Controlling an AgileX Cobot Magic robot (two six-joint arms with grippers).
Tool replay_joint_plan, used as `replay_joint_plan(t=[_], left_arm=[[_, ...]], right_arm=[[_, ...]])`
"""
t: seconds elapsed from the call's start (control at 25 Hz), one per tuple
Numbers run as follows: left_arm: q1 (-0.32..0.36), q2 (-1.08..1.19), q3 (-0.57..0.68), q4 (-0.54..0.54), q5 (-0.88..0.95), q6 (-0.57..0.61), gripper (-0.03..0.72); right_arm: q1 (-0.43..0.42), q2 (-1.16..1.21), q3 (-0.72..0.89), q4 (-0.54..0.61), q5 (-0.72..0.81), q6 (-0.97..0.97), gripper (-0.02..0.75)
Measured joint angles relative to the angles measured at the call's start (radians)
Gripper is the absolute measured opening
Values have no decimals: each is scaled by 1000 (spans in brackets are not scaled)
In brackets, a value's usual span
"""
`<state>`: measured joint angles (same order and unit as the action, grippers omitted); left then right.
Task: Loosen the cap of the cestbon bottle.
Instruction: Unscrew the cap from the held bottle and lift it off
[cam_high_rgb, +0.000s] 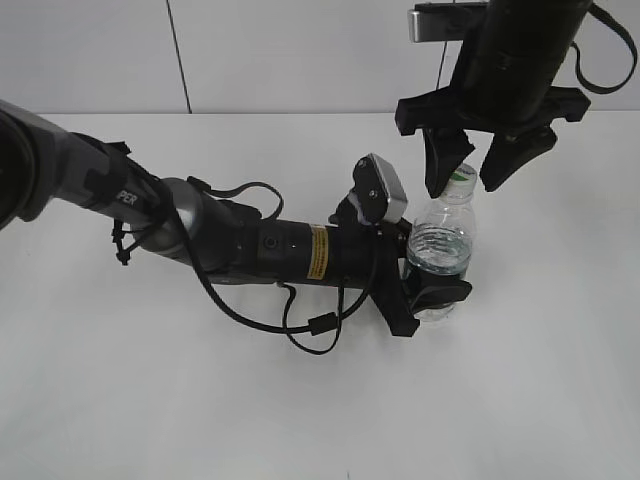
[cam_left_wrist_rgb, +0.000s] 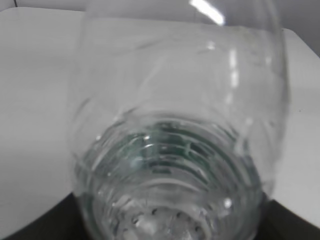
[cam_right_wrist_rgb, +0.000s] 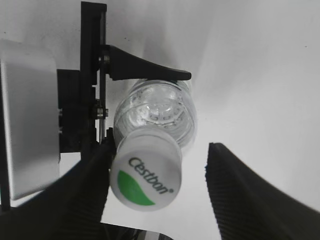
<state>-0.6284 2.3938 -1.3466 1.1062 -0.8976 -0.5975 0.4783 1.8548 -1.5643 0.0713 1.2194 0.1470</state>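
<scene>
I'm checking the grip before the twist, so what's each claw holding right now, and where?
The left claw holds the bottle around its lower body. The right claw is open, straddling the cap, not yet gripping.

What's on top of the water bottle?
A white cap with a green patch and "Cestbon" lettering sits on the bottle. The neck beneath it is visible.

A big white flat table top (cam_high_rgb: 300, 410) and a wall behind it.

The table top is smooth and plain white, with soft grey shadows on it. Behind it stands a pale grey wall (cam_high_rgb: 300, 50). A thin dark line (cam_high_rgb: 178, 55) runs down the wall to the table's back edge.
</scene>
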Motion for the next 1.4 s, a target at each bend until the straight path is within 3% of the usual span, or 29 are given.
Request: replay_joint_plan(t=[0.4, 0.64, 0.72, 1.04, 1.28, 1.4], left_arm=[[0, 0, 0, -1, 0, 0, 409], [0, 0, 0, -1, 0, 0, 409], [0, 0, 0, -1, 0, 0, 409], [0, 0, 0, 0, 0, 0, 409], [0, 0, 0, 1, 0, 1, 409], [0, 0, 0, 1, 0, 1, 409]], right_arm=[[0, 1, 0, 12, 0, 0, 309], [0, 1, 0, 11, -1, -78, 303], [0, 1, 0, 11, -1, -217, 303], [0, 1, -5, 10, -1, -1127, 303], [0, 1, -5, 10, -1, -1625, 303], [0, 1, -6, 10, -1, -1773, 303]])
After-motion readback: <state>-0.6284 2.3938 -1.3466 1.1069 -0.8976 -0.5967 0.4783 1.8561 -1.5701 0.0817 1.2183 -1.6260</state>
